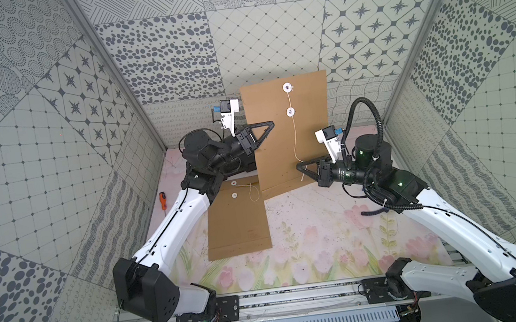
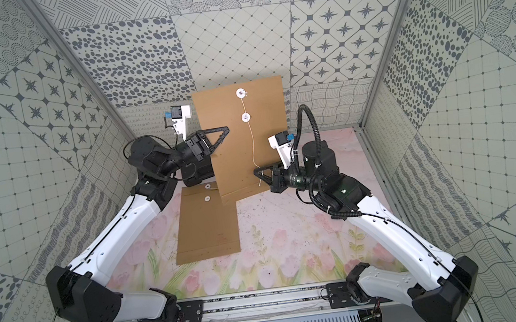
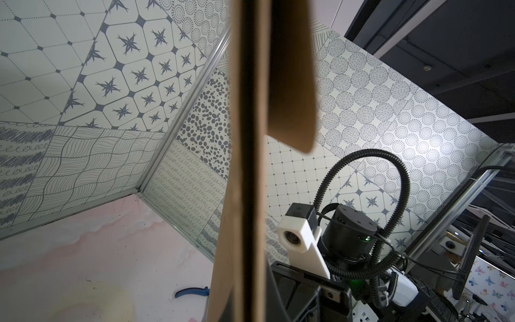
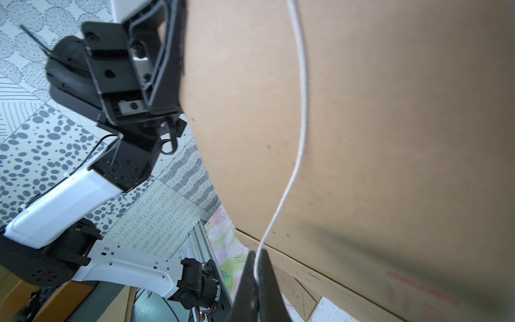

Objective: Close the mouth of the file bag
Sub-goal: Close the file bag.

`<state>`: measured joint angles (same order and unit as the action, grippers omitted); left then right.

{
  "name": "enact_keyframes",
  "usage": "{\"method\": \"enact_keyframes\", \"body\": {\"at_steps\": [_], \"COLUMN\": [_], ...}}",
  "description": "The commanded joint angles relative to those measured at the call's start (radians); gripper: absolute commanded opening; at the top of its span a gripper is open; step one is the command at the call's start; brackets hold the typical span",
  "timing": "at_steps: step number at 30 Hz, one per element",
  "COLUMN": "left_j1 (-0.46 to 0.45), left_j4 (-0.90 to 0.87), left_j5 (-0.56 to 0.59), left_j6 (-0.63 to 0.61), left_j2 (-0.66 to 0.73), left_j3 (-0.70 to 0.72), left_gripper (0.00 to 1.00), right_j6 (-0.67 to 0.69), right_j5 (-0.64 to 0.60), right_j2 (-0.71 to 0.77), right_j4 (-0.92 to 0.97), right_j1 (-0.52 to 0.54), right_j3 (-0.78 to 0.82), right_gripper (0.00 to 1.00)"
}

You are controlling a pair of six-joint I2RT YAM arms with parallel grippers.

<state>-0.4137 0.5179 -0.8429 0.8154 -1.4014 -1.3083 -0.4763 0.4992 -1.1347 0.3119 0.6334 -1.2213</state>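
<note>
A brown file bag [image 1: 282, 152] [image 2: 239, 157] stands upright over the back of the table. My left gripper [image 1: 270, 123] [image 2: 227, 128] is shut on its left edge. The bag carries two white discs, the upper disc [image 1: 287, 87] on the flap and the lower disc [image 1: 290, 111] on the body. A white string [image 1: 294, 137] [image 4: 302, 111] hangs down from them. My right gripper [image 1: 298, 166] [image 4: 257, 267] is shut on the string's lower end, close in front of the bag. In the left wrist view the bag [image 3: 239, 167] shows edge-on, with its flap [image 3: 292, 83] standing a little off the body.
A second file bag [image 1: 237, 224] lies flat on the flowered table under my left arm. An orange-handled screwdriver [image 1: 162, 200] lies by the left wall. A small blue object [image 3: 192, 292] lies on the table under my right arm. Patterned walls close in three sides.
</note>
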Motion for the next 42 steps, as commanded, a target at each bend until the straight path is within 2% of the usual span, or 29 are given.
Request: {"method": "enact_keyframes", "body": {"at_steps": [1,11,21,29,37,39,42], "left_j1": [0.000,-0.054,-0.091,-0.064,-0.027,-0.022,-0.015], "left_j4": [-0.021,-0.064,-0.058,0.131,0.475,0.526,0.520], "left_j5": [-0.110,-0.187,-0.282,-0.371,-0.416,-0.423,-0.433], "left_j6": [-0.102,-0.142,-0.136,0.051,0.373,0.420,0.426], "left_j2": [-0.015,-0.055,-0.061,-0.059,-0.129,-0.147,-0.157], "left_j3": [-0.026,-0.032,-0.028,-0.006,0.003,-0.001,-0.005], "left_gripper": [0.00,0.00,0.00,0.00,0.00,0.00,0.00], "right_j6": [0.078,0.122,0.127,0.120,0.115,0.115,0.123], "right_j5": [0.040,0.094,0.116,0.132,0.140,0.141,0.143], "right_j2": [-0.028,-0.088,-0.102,-0.032,0.016,0.018,0.021], "right_j4": [0.088,0.156,0.175,0.205,0.202,0.205,0.217], "right_j1": [0.053,0.171,0.170,0.049,-0.030,-0.050,-0.081], "right_j3": [-0.088,-0.167,-0.156,-0.068,-0.015,-0.014,-0.017], "right_gripper": [0.00,0.00,0.00,0.00,0.00,0.00,0.00]}}
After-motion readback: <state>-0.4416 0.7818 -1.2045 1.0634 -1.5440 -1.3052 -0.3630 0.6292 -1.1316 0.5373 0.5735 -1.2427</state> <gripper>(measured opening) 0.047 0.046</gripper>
